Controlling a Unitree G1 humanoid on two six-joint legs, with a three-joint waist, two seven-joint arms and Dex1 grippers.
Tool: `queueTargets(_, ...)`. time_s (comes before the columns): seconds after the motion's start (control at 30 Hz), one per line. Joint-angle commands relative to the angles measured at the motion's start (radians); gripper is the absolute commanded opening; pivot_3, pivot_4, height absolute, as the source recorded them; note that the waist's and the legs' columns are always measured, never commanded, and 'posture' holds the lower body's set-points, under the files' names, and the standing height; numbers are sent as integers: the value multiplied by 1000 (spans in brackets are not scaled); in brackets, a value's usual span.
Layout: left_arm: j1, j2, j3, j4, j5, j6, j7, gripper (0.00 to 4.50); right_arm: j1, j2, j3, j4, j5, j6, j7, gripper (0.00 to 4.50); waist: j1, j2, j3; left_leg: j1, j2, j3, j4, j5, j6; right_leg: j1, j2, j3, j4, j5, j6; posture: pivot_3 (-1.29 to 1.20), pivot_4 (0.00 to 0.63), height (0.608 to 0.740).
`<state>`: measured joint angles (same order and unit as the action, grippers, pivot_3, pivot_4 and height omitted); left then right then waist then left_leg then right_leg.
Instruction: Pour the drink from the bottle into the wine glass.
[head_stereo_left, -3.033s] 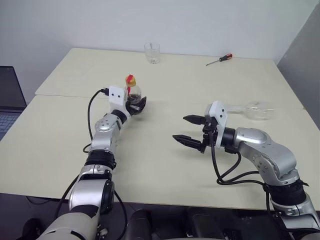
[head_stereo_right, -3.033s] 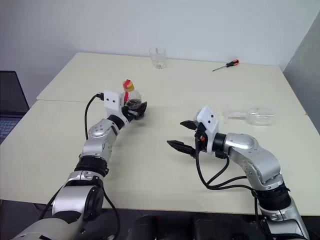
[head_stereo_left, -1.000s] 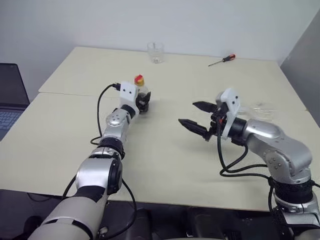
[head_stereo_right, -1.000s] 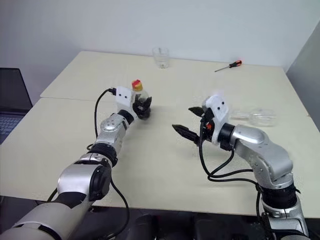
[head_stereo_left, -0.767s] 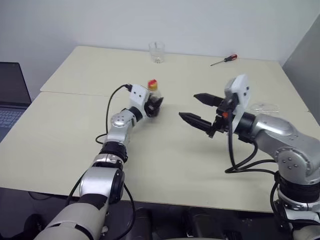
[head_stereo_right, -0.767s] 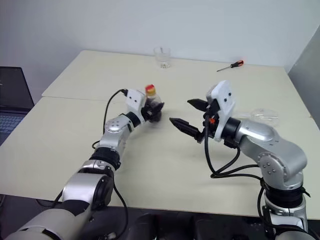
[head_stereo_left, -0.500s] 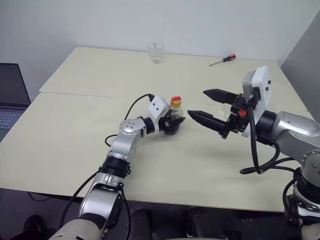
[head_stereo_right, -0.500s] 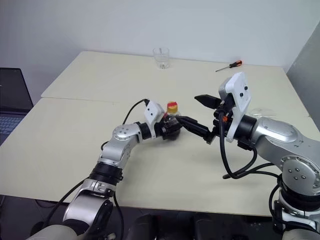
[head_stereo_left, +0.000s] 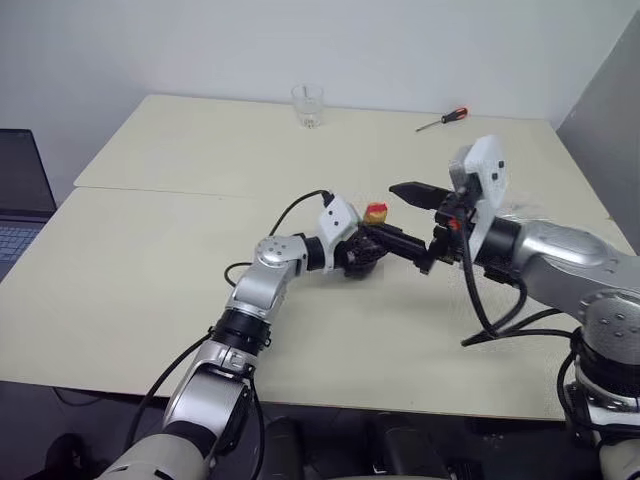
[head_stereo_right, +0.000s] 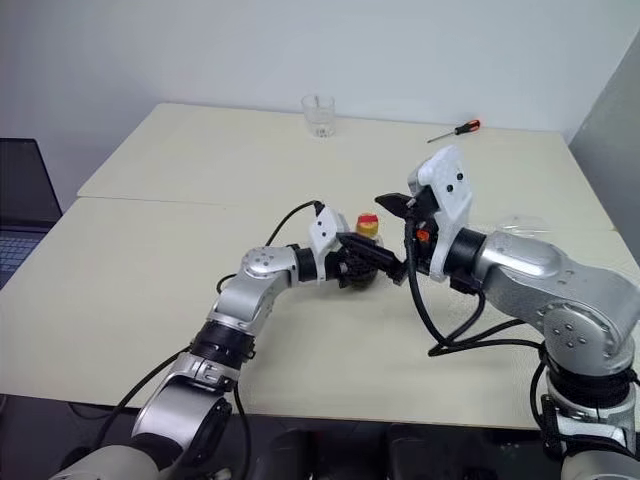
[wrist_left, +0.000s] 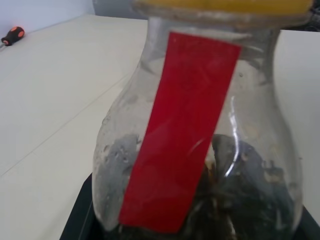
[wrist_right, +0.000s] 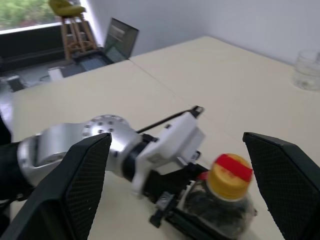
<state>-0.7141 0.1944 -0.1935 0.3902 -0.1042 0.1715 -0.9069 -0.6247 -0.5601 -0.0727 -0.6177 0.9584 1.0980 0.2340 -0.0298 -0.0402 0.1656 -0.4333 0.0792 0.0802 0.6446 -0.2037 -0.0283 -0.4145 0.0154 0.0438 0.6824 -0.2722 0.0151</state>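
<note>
Yellow-capped bottle (head_stereo_right: 367, 262) gripped mid-table (head_stereo_right: 150, 290) between left gripper's fingers (head_stereo_right: 392, 205)

yellow cap (wrist_right: 229, 176) (red-topped), red label strip (wrist_left: 182, 130)

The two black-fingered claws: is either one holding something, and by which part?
The left gripper holds the small clear plastic bottle with the yellow-orange cap by its rounded lower body. The right gripper is open near the cap, holding nothing.

arms: silver-grey, black joints | wrists: white camera housings, black cables | left gripper (head_stereo_right: 352, 267), right gripper (head_stereo_left: 398, 214): 2 black fingers each
</note>
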Motion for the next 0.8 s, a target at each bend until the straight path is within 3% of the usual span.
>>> queueTargets(0.03, -9, -5, -13, -55, -3, -44, -6, 2048, -8, 18, 16, 1, -50, -46, -9, 4500, 0, 0, 0, 0, 0, 0, 0, 0, 0, 0, 0, 0, 0, 0, 0, 0, 150, 740)
queueTargets(0.2, -3, -16, -20, -57, -7, -52, -2, 1977, 8, 55, 33, 72, -140, -65, -47, 4500, 0, 0, 0, 0, 1, -1, -1, 0, 0, 0, 1, -1, 0, 0, 0, 0, 150, 740)
queueTargets(0.67, -14, -35, 1, -50, -17, -44, 17, 1943, 52, 133, -2, 103, -192, -78, -47, 4500, 0, 0, 0, 0, 0, 0, -1, 0, 0, 0, 1, 0, 0, 0, 0, 0, 150, 740)
queueTargets(0.8, -17, -26, 9, -41, -19, -43, 25, 1943, 57, 156, -22, 102, -183, -80, -47, 3536, 0, 0, 0, 0, 0, -1, -1, 0, 0, 0, 1, -1, 0, 0, 0, 0, 150, 740)
